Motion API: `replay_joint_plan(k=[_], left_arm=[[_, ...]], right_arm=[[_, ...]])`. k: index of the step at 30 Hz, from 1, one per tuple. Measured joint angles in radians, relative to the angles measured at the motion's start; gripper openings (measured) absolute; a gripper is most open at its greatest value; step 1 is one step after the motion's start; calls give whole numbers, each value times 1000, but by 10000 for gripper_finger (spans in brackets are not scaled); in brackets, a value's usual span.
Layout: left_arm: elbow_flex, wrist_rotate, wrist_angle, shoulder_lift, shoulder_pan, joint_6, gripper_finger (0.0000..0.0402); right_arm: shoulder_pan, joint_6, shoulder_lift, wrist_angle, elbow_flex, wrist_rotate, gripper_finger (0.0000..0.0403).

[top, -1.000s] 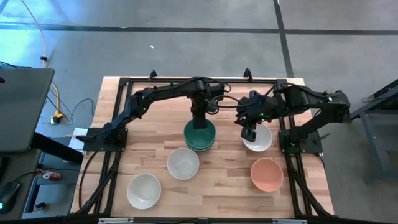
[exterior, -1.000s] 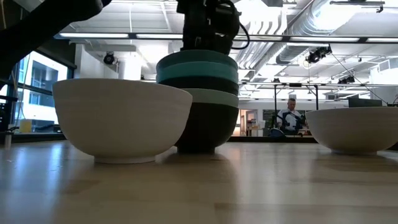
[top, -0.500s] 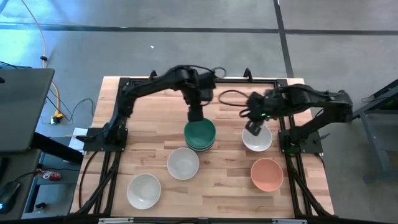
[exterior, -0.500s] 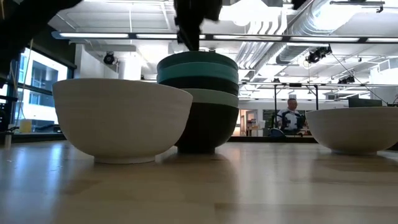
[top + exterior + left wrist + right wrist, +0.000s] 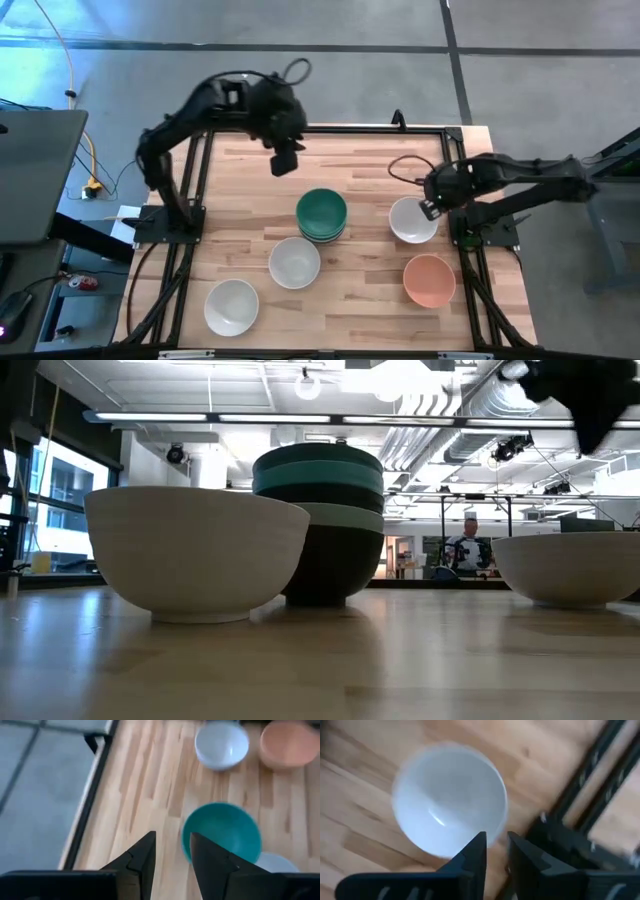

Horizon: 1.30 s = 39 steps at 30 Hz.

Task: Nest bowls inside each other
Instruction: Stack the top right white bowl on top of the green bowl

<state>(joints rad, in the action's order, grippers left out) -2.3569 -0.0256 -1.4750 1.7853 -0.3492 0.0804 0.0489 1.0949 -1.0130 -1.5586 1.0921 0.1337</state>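
A stack of nested bowls (image 5: 321,214) stands mid-table, its teal top bowl (image 5: 222,832) resting in darker bowls (image 5: 318,510). A white bowl (image 5: 412,221) sits to its right, with a salmon bowl (image 5: 429,281) nearer. Two more white bowls (image 5: 294,262) (image 5: 231,306) rest at the near left. My left gripper (image 5: 284,162) hangs open and holds nothing, high over the far left wood, away from the stack (image 5: 172,854). My right gripper (image 5: 431,207) points down above the white bowl's right rim (image 5: 495,827). A narrow gap shows between its fingers (image 5: 496,851), clear of the bowl.
Black frame rails (image 5: 452,160) run along the table's sides, and the arm bases (image 5: 165,222) (image 5: 485,226) stand at the left and right edges. Bare wood (image 5: 240,190) lies at the far left. A person (image 5: 467,550) sits far off in the room.
My left gripper has come off the teal bowl on the stack, leaving it there. It has risen and drawn back toward the table's far left. My right gripper has crossed the white bowl from its left side toward the right edge, come lower, and rolled about its own line.
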Motion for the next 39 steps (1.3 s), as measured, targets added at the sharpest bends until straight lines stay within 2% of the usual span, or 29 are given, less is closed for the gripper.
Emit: replay_joint_plan(k=[5, 11, 26, 39], left_arm=[[0, -21, 13, -59, -5, -18, 110], [1, -31, 13, -83, -6, -25, 110], [1, -29, -13, -85, 12, -28, 110], [1, -30, -17, -85, 12, -24, 110]], right_arm=[[-13, 29, 41, 29, -149, -81, 63], [-19, 15, 38, 107, -239, -101, 63], [-95, -31, 38, 228, -351, -115, 63], [-239, -159, 37, 311, -355, -84, 63]])
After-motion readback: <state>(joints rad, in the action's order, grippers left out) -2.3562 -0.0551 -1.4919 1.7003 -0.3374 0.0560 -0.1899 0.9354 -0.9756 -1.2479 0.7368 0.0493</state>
